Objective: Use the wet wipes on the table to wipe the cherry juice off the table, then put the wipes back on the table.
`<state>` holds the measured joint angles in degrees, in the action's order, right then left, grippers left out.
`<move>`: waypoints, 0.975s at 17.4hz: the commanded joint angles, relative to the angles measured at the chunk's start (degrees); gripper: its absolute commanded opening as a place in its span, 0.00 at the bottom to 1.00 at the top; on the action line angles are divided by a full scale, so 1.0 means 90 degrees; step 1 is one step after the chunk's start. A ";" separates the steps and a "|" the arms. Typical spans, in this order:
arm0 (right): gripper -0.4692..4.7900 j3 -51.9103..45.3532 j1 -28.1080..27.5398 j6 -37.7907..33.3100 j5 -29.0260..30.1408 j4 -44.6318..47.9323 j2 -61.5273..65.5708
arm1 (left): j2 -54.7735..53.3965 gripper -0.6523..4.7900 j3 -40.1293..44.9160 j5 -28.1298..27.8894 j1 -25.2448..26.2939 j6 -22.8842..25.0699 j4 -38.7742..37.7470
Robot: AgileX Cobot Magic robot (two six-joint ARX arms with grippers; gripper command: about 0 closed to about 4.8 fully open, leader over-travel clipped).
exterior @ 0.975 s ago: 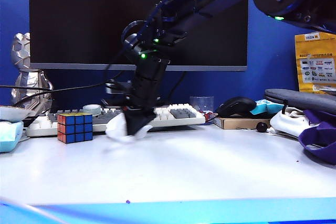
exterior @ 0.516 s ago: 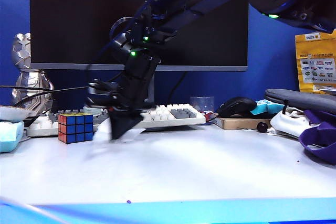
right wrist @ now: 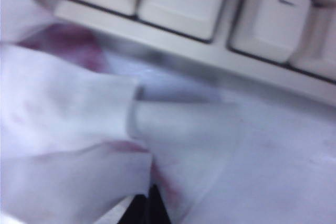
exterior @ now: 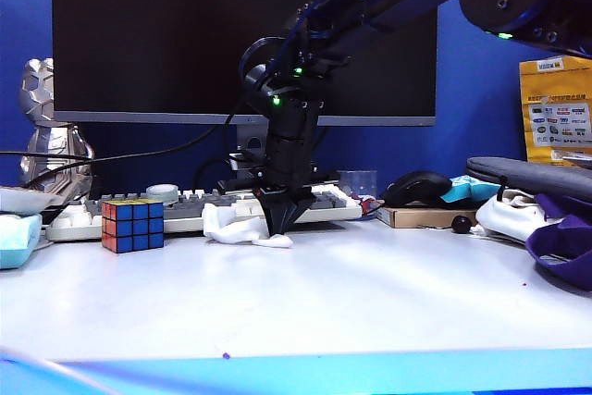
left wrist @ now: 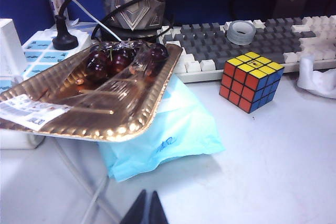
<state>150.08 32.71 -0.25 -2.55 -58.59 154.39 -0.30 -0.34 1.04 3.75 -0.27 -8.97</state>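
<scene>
The wet wipes (exterior: 229,226) lie crumpled and white on the table (exterior: 351,293), right in front of the keyboard. My right gripper (exterior: 277,229) points down with its tips on the wipe's right end. In the right wrist view the wet wipes (right wrist: 68,129) cover the left and lower middle with pink stains, and the right gripper (right wrist: 148,205) is shut on a fold. One tiny magenta spot of cherry juice (exterior: 225,355) sits near the table's blue front edge. My left gripper (left wrist: 148,205) hovers shut and empty over the table near a pale blue pack.
A Rubik's cube (exterior: 132,225) stands left of the wipe, in front of the keyboard (exterior: 319,199). A gold tray (left wrist: 126,114) of cherries rests over the blue pack (left wrist: 173,132). A mouse (exterior: 418,187), a box and purple cloth (exterior: 564,242) crowd the right side.
The right gripper swung left toward the cube with the wipe, then back right past its first spot. It now stands more upright, with the wipe trailing to its left.
</scene>
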 commanded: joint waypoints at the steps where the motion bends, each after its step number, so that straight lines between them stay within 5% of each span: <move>1: 0.08 -0.0044 0.0153 0.0364 0.1027 -0.0202 0.0080 | 0.0022 0.12 0.0005 0.0029 0.0002 -0.0022 -0.0066; 3: 0.11 -0.0036 0.0364 0.0566 0.0886 -0.0029 0.0058 | 0.0022 0.12 0.0005 0.0029 0.0002 -0.0022 -0.0066; 5: 0.35 -0.0032 0.0425 0.0554 0.0869 0.0092 0.0017 | 0.0022 0.12 0.0005 0.0029 0.0002 -0.0022 -0.0066; 17: 0.42 0.0899 0.0413 0.0580 0.0891 0.0270 -0.0034 | 0.0022 0.12 0.0005 0.0029 0.0002 -0.0024 -0.0066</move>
<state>158.15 36.34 4.82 4.45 -56.36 154.10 -0.30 -0.34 1.04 3.75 -0.27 -8.97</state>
